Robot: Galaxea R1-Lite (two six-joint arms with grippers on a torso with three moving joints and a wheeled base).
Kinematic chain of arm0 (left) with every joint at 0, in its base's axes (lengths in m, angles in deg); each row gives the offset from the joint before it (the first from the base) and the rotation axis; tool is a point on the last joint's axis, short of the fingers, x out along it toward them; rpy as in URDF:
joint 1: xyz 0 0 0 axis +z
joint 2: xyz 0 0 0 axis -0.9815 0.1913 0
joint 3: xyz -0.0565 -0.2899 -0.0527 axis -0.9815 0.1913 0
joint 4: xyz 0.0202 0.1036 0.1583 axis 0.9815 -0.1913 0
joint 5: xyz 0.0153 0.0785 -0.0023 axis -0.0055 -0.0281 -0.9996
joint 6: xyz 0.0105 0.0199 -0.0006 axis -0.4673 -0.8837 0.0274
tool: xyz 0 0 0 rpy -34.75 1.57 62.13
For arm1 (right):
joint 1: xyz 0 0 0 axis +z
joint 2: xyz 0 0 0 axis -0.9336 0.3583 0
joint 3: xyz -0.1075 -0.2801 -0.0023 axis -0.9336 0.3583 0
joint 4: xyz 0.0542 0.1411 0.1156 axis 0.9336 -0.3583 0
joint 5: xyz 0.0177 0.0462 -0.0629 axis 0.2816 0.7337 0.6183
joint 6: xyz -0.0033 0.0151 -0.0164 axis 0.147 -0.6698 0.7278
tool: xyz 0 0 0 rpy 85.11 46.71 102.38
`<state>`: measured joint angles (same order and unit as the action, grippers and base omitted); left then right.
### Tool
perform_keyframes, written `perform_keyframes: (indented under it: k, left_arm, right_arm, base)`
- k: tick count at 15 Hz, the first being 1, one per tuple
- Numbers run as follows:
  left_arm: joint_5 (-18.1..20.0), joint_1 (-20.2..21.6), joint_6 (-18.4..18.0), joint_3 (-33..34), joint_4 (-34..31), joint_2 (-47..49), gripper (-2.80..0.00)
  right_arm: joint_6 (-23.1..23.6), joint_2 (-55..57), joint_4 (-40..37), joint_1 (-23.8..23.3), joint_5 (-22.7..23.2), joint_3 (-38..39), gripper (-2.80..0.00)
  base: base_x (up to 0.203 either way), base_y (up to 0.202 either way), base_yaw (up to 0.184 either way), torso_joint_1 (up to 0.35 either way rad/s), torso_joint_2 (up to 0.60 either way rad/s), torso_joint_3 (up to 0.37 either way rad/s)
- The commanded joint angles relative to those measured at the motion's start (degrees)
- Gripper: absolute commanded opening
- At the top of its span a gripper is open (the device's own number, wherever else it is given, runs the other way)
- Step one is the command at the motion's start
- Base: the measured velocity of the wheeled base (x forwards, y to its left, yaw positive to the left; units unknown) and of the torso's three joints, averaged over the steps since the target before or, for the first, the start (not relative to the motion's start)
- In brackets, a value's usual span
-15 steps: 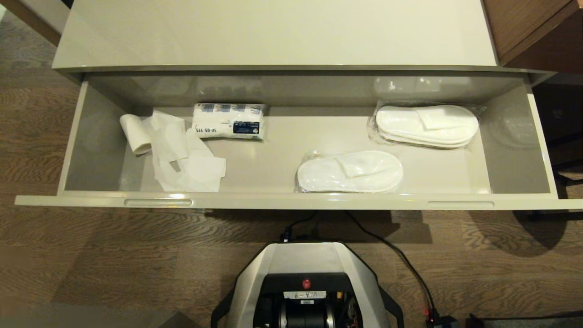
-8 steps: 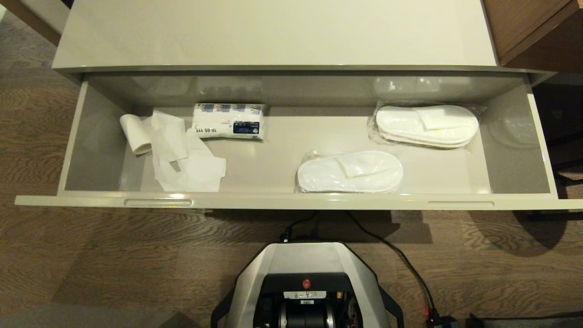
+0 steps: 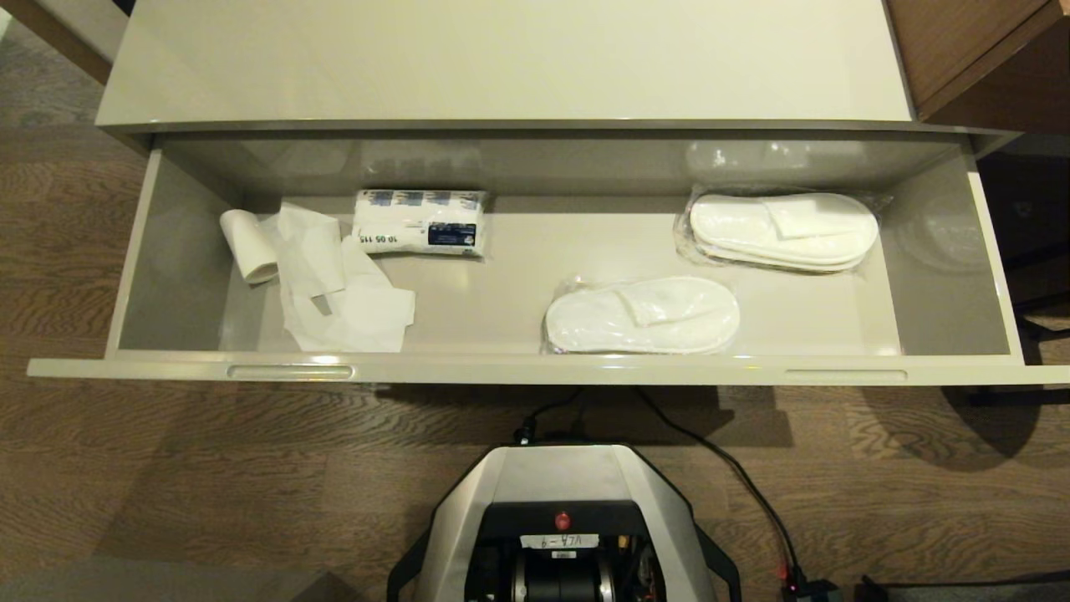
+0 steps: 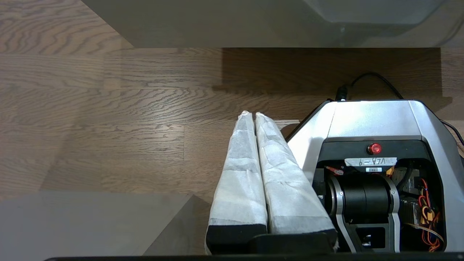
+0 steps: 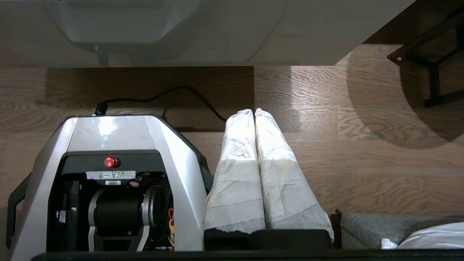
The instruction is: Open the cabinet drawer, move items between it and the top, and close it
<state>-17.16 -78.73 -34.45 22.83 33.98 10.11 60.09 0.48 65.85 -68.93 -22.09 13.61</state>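
Two wrapped pairs of slippers lay in the open drawer [image 3: 953, 284], which stood pulled far out from under the cabinet's top [image 3: 501, 58]: one slipper pair [image 3: 642, 315] sat near the front edge, a little right of the middle, and the other slipper pair [image 3: 784, 230] lay farther back and to the right, well apart from the first. Toward the left end a paper roll [image 3: 248, 245] lay on its side with its loose tail [image 3: 338, 293] spread toward the front. Just beside the tail, at the back, was a small white packet [image 3: 420, 221] with blue print. The top itself showed nothing resting on it. Below the drawer front, the robot's base [image 3: 562, 518] stood on the wooden floor [image 3: 167, 485], with a black cable [image 3: 736, 477] trailing off to the right. Both arms hung low beside the base, away from the drawer. The left gripper [image 4: 254, 115] pointed at the floor with its wrapped fingers pressed together, holding nothing, and the right gripper [image 5: 253, 112] matched it, fingers pressed together and empty.
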Motion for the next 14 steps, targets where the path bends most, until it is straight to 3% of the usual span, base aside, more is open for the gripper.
perform_keyframes:
  k: [1, 14]
  left_arm:
    - [0.0, 0.0, 0.0, 0.0, 0.0, 0.1, -2.8]
    - [0.0, 0.0, 0.0, 0.0, 0.0, 0.1, -2.8]
  right_arm:
    - [0.0, 0.0, 0.0, 0.0, 0.0, 0.1, -2.8]
    - [0.0, 0.0, 0.0, 0.0, 0.0, 0.1, -2.8]
  base:
    - [0.0, 0.0, 0.0, 0.0, 0.0, 0.0]
    - [0.0, 0.0, 0.0, 0.0, 0.0, 0.0]
